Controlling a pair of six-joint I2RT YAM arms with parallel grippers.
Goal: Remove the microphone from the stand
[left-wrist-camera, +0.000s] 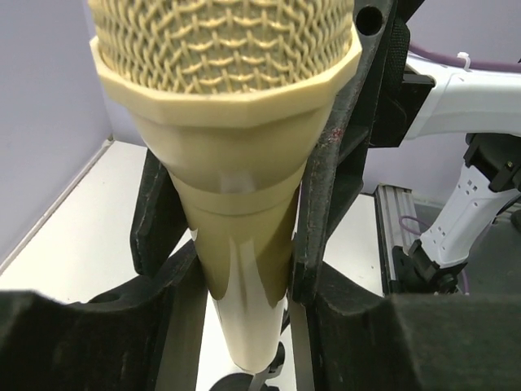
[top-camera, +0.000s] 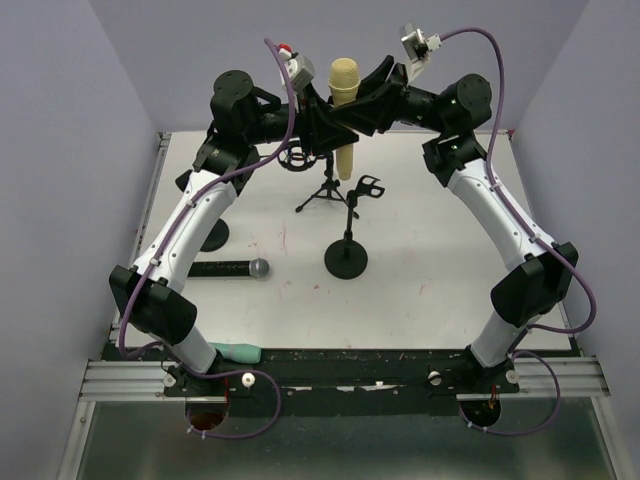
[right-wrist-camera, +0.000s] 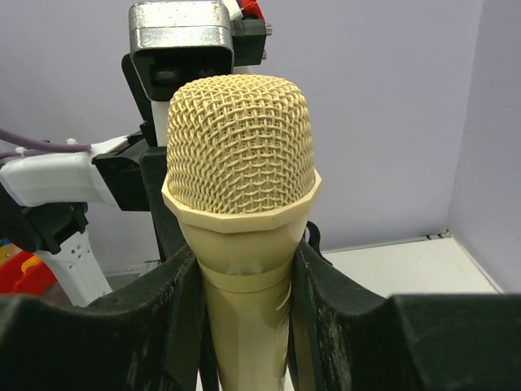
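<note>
At the back of the bench, both arms meet over the tripod stand, and I log the step as the right pincer's release. The right pincer is pinching the yellow microphone just below its mesh head, with a finger against each side. The left pincer brackets the same body from the opposite side. I cannot tell whether it is pressing or merely standing close.

The microphone stands upright, head up, with its tail beside the top of the tripod stand. I cannot tell whether the tail is still seated; a dark shape sits around it at the bottom edge of the left wrist view.

My judgement is that the next move calls for the right pincer to open, with no twisting against the tripod stand.

There are no containers proper. The nearest is the clip on the round-foot stand, and it holds nothing. A black microphone lies flat on the bench.
</note>
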